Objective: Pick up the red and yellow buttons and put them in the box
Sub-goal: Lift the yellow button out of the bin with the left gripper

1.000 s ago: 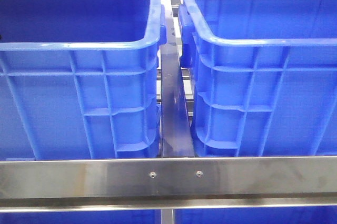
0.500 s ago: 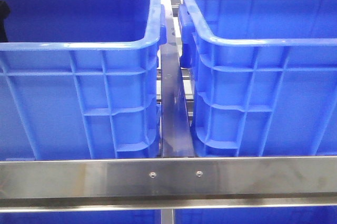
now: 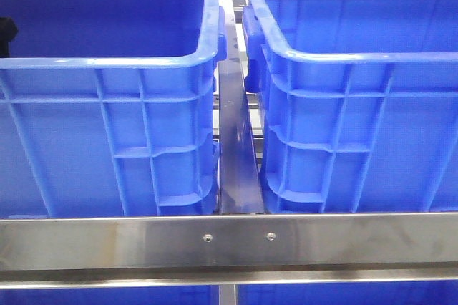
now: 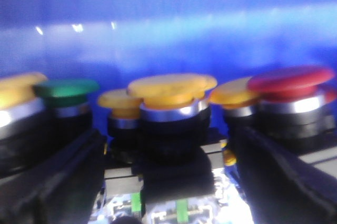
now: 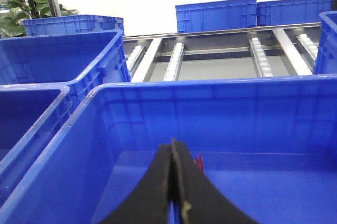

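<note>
Deeper into the left crate [image 3: 107, 61] goes my left claw [image 4: 168, 182], wide open around a yellow button [image 4: 171, 90]; right claw [image 5: 174, 182] closed, empty.

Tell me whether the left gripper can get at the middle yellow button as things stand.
Probably yes: the yellow button sits between the open left gripper fingers, nothing in front, though neighbouring buttons crowd close.

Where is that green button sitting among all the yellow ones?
In the left wrist view, the green button sits in the crowded row between two yellow buttons, with the blue crate wall behind it.
</note>
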Action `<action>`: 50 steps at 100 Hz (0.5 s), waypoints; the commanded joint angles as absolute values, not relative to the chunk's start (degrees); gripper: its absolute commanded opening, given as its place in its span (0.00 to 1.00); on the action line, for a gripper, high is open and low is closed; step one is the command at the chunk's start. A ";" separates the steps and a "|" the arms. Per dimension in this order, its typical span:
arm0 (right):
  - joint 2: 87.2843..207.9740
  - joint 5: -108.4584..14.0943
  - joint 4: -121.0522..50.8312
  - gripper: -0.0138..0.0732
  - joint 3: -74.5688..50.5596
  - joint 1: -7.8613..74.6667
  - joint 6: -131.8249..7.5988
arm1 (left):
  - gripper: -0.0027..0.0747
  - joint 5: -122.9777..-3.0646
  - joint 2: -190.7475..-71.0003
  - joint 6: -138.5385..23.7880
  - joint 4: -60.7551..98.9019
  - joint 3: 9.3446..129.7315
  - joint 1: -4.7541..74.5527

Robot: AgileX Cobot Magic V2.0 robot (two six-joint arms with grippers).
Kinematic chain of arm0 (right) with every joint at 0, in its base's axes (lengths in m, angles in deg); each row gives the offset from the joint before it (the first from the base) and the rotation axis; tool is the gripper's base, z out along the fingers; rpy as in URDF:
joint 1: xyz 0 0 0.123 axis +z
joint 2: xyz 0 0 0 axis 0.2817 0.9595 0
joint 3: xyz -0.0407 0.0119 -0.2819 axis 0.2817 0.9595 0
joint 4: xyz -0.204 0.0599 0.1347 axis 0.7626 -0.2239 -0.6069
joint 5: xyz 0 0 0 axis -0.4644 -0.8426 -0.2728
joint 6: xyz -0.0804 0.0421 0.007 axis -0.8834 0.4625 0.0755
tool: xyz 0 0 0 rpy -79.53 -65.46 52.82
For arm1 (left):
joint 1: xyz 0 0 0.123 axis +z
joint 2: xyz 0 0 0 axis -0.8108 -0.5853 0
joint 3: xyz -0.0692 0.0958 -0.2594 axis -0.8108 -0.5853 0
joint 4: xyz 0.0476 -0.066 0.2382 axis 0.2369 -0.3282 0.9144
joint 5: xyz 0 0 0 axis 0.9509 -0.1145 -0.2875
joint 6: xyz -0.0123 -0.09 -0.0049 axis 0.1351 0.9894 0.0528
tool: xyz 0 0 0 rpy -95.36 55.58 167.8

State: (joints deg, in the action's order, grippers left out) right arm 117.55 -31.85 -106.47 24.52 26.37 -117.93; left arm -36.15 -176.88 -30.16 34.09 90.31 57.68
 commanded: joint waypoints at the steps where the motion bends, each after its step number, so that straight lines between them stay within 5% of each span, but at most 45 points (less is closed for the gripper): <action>1: 117.47 -31.98 -106.50 0.08 23.00 26.47 -118.86 | 0.65 -37.46 -174.70 -30.14 33.58 92.21 57.78; 50: 117.47 -31.98 -106.50 0.08 23.00 26.47 -118.86 | 0.42 -35.60 -174.86 -30.14 33.11 92.21 57.78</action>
